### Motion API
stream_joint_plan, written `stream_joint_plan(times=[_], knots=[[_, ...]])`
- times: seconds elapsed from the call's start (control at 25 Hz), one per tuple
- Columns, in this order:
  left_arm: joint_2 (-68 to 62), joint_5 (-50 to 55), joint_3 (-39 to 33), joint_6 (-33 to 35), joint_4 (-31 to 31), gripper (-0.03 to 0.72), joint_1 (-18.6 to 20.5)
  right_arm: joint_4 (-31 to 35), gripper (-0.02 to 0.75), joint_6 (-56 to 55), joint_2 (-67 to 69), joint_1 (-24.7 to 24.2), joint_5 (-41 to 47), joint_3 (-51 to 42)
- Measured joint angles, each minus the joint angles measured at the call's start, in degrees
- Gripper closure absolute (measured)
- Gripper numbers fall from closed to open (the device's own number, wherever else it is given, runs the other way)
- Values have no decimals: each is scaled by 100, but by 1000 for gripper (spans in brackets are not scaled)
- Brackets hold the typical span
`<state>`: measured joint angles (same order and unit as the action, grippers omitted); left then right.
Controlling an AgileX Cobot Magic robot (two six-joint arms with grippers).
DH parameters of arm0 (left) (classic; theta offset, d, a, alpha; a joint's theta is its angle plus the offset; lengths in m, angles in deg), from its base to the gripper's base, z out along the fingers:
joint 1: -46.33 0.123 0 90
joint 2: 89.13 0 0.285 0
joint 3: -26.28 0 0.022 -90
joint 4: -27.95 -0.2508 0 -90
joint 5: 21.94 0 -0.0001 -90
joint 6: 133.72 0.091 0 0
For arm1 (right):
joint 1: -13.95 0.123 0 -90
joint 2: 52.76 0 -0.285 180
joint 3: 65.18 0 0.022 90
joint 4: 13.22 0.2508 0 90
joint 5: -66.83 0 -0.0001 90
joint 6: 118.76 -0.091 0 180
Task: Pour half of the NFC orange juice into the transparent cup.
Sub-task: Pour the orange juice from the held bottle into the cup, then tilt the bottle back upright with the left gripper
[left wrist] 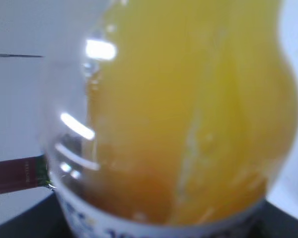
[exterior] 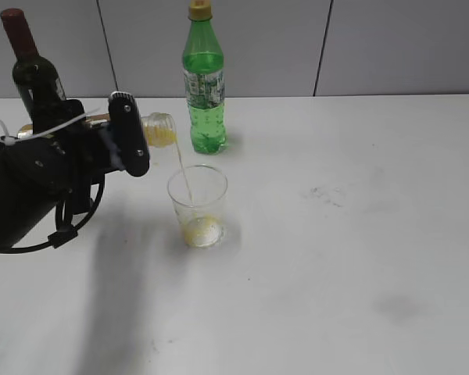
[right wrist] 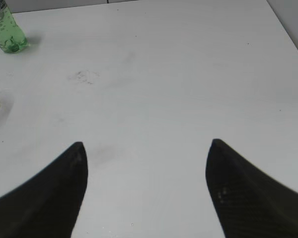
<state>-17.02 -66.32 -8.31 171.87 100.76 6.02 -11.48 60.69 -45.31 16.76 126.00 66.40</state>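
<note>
On a white desk (exterior: 359,258), the left hand (exterior: 129,137) grips the NFC orange juice (exterior: 158,129) tipped nearly sideways, its open neck just past the fingertips. A thin stream falls from it into the transparent cup (exterior: 198,205) standing below and slightly beyond that hand. Pouring looks barely begun: only a shallow pool covers the cup's bottom, most juice remains bottled, and the right hand (right wrist: 146,191) hangs open, empty, well apart.

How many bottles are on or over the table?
3. The wine bottle stands at the back left, the green soda bottle at the back middle, and the orange juice bottle is tipped in the left gripper, pouring into the cup. None seem hidden.
</note>
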Motion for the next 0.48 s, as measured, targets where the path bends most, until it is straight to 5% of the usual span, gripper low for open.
stream_joint_plan(times=[0.48], knots=[[-29,-137,2,405,-64,218,-10,0,168,0,0,0,0,0]])
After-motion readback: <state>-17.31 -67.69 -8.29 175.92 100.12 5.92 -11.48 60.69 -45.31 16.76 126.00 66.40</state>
